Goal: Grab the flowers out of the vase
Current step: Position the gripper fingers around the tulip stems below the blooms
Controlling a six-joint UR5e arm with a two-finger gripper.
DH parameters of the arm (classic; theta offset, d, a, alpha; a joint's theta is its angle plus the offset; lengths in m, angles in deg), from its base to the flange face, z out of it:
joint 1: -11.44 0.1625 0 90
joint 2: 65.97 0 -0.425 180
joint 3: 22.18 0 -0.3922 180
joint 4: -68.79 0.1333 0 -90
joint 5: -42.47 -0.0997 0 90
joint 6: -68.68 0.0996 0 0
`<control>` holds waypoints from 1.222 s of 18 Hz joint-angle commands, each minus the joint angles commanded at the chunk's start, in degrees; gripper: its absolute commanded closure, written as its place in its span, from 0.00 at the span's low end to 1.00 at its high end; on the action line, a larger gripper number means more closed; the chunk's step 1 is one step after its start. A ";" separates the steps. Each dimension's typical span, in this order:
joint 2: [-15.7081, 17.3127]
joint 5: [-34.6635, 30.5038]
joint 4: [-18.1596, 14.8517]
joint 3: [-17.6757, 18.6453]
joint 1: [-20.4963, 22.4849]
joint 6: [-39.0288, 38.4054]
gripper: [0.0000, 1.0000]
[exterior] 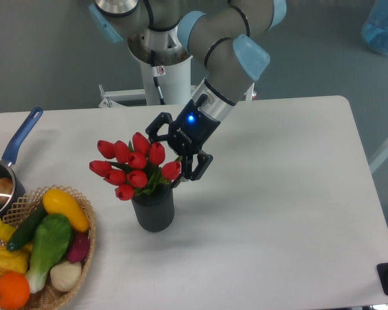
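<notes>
The flowers (134, 166), a bunch of red tulip buds with green leaves, stand upright in the vase (154, 207), a small dark grey ribbed pot on the white table. My gripper (168, 157) is open at the bunch's right side, at bud height. One finger lies behind the upper buds, the other finger (190, 173) sits just right of the rightmost bud. The stems are hidden inside the pot. Whether a finger touches a bud I cannot tell.
A wicker basket (85, 245) of toy vegetables and fruit sits at the front left. Behind it, at the left edge, is a blue-handled saucepan (13, 155). The arm's base column (163, 77) rises at the table's back edge.
</notes>
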 joint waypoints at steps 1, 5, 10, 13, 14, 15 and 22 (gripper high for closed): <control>-0.18 0.26 0.00 0.00 -0.44 0.00 0.00; -0.35 1.84 0.00 0.17 -0.62 0.00 0.00; -0.79 4.66 -0.09 0.44 -0.53 0.00 0.00; -0.97 4.92 -0.17 0.44 -0.53 -0.09 0.00; -0.97 4.92 -0.17 0.53 -0.53 -0.09 0.00; -0.97 4.92 -0.17 0.53 -0.53 -0.09 0.00; -1.23 5.98 -0.17 0.44 -0.44 0.00 0.08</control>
